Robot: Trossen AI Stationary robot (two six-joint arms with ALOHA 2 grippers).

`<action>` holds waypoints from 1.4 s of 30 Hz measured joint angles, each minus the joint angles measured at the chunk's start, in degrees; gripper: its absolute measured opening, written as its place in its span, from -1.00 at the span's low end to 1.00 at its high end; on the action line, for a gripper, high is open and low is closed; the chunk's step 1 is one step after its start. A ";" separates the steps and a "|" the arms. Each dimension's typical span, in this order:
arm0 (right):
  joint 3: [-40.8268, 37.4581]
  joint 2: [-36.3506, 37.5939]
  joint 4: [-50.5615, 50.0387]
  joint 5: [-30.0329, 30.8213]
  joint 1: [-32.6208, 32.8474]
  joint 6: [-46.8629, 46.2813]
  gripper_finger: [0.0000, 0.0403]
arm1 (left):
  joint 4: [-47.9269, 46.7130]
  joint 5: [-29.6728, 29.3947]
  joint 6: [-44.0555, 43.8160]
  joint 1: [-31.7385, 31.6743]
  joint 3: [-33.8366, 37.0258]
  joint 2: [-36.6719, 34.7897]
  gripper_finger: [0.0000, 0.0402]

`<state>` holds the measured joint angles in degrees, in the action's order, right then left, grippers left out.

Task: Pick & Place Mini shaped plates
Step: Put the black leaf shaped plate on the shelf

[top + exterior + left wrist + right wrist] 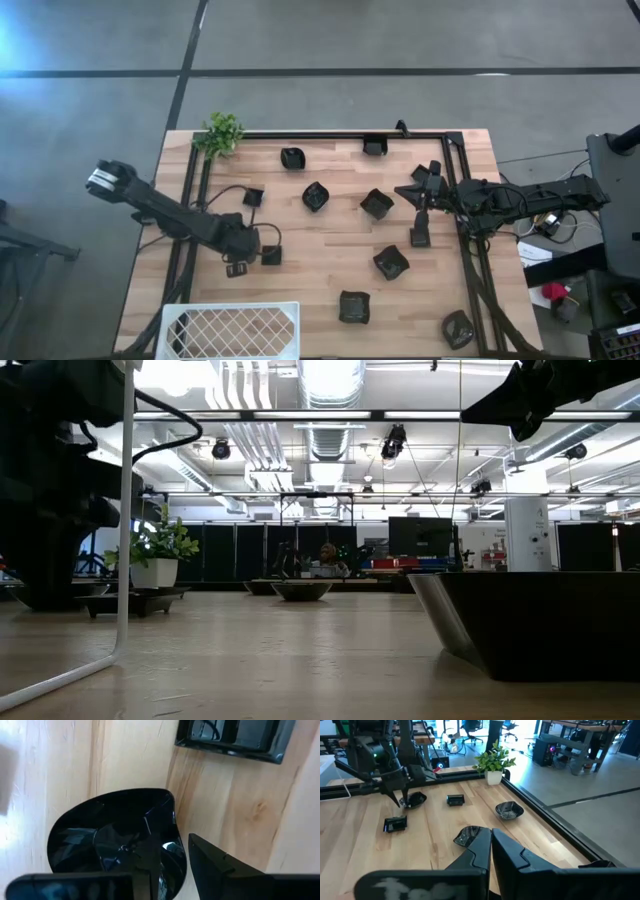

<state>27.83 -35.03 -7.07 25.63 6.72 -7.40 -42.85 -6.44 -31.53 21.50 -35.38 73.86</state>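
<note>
The wooden counter (330, 255) carries mini shaped plates (377, 204) scattered across it, with a white basket (230, 327) at its near edge. The left end effector (240, 268) has one finger inside a rounded plate (105, 832). The right end effector (412, 190) hangs closed and empty.

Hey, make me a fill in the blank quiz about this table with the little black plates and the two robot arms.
1. The white wire basket sits at the table's near edge, on the ____ arm's side.
2. The small green plant stands in a ____ pot.
3. The tiny glossy black plates lie on a light ____ tabletop.
4. The left gripper is lowered beside a rounded black ____.

Missing words: left; white; wooden; plate
</note>
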 joint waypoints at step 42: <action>0.00 0.02 0.00 -0.02 0.02 0.07 -0.94 | -28.54 -9.30 -8.51 10.19 -24.99 0.77 -1.00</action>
<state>27.83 -35.01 -7.07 25.61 6.74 -7.33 -71.39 -15.74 -40.04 31.68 -60.36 74.63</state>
